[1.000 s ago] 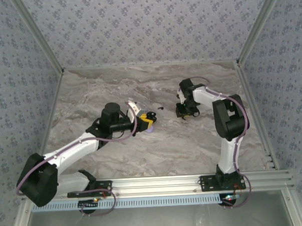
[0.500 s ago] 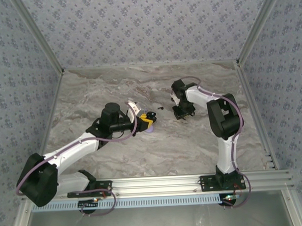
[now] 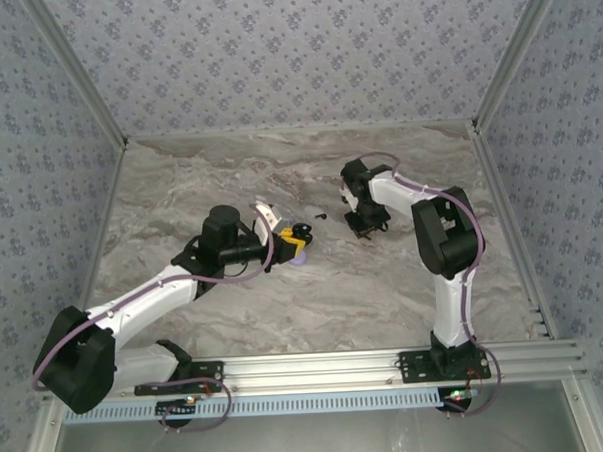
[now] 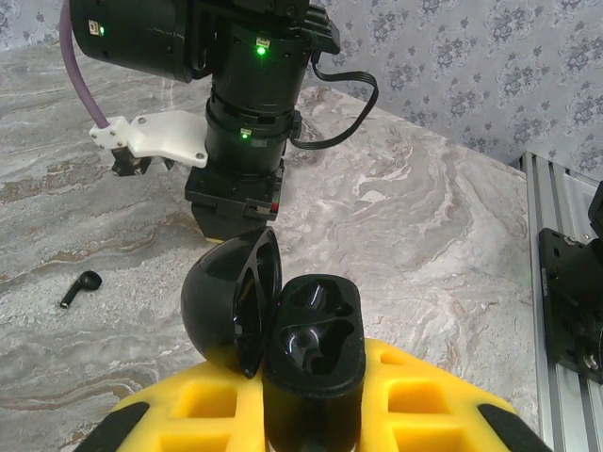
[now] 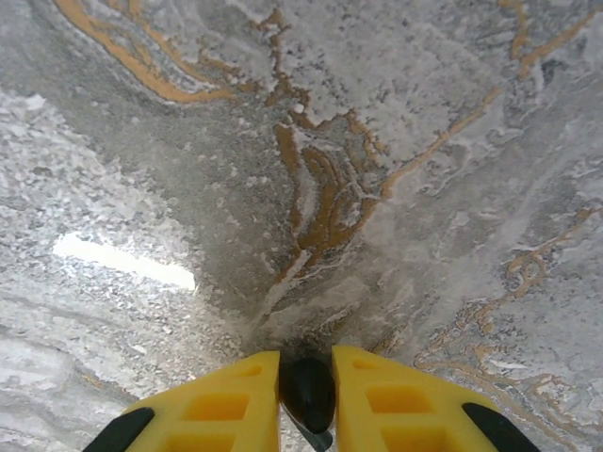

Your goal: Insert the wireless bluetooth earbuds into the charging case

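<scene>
Your right gripper (image 5: 306, 365) has its yellow fingers (image 5: 226, 405) drawn close on the pinched earbud (image 5: 308, 394), a small black piece that fills the gap between them at the bottom centre of the right wrist view. You cannot tell whether it touches the marble table (image 5: 396, 141). Your left gripper (image 4: 311, 419) clamps the charging case (image 4: 313, 344) between its yellow pads (image 4: 424, 400) at the bottom of the left wrist view. The case stands open, its lid (image 4: 226, 301) tilted to the left, and two wells show in its black insert. The loose earbud (image 4: 80, 288) lies on the table at the left edge of that view, well apart from the case. From above, it lies between your two grippers, near centre frame. You count two earbuds and one case
</scene>
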Robot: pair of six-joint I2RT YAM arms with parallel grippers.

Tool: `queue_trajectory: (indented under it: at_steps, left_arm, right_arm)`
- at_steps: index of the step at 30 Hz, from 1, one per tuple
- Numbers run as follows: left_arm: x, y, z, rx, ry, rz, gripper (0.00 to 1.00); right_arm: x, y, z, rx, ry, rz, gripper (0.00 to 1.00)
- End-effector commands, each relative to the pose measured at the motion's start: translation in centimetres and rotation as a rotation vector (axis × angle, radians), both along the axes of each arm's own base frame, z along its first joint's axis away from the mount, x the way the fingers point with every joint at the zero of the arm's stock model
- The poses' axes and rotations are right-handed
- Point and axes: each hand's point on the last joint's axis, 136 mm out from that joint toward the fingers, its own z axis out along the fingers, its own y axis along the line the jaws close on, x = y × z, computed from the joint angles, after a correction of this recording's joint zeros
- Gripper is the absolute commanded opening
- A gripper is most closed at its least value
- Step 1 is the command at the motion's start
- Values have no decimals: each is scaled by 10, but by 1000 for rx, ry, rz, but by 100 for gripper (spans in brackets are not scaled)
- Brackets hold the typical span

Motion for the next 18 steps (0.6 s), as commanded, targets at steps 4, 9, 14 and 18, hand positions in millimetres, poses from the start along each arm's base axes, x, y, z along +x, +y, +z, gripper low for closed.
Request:
queue_trajectory:
  at_steps: [4,9,14,18]
  left_arm:
    - [5,-5,21,-43,-40,7,14]
    - [12,-6,19,-57,-27,38,13]
    - [25,-7,15,-68,-15,111,13]
    - [36,-8,14,-95,-4,175,13]
  right_arm:
    - [-6,-2,7,162,37,-124,20]
    - [0,11,33,383,-6,-183,20]
    - [2,21,63,567,-54,-208,19]
    - [3,30,89,694,-99,-194,20]
